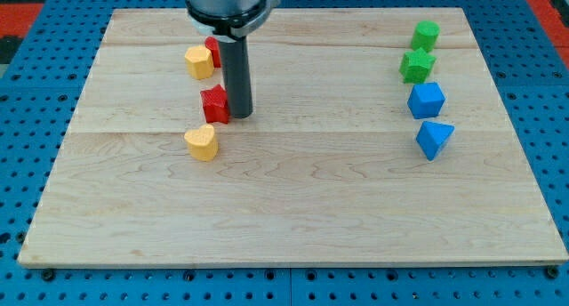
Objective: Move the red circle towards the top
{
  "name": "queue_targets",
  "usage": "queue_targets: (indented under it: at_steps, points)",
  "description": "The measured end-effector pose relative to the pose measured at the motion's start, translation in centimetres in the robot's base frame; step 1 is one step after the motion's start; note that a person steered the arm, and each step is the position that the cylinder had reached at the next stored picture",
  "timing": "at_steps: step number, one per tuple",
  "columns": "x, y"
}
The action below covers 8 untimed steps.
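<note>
The arm comes down from the view's top edge as a wide grey collar, and below it a straight dark rod stands upright on the wooden worktop (293, 226). My tip (239, 116) rests left of centre in the upper half of the board. There is no hand here to be open or closed (the rod simply ends in the tip).

Going near to far on the left side: a yellow block (203, 142), rounded and heart-like, lies below and left of the tip, apart from it. Next, a red star (214, 103) sits touching or just beside the rod's lower end on its left. Farther up, a yellow block with flat facets (199, 62) lies near the top, and the red circle (213, 51) is just behind it on its right, touching it and partly hidden by the rod, so its shape is hard to make out. The rod's shaft stands right beside this red block.

On the right side, well apart from the tip, a column runs near to far: a blue triangle (434, 138), a blue cube (426, 100), a green star (416, 65) and a green block (426, 34).
</note>
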State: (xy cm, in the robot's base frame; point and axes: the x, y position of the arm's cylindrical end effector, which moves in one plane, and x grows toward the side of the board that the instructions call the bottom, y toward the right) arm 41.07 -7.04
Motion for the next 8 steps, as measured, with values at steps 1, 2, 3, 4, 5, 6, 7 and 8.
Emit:
queue_targets:
  at_steps: [1,2,3,4,5,6,7,8]
  points:
    - [0.0,-1.5]
    - [-1.5,0.3]
    - [-5.5,1.2]
    - [-9.6,0.8]
    - [-13.2,-1.4]
    - [-15.9,-3.3]
    - [-18.0,-3.3]
    - [-19.0,-1.5]
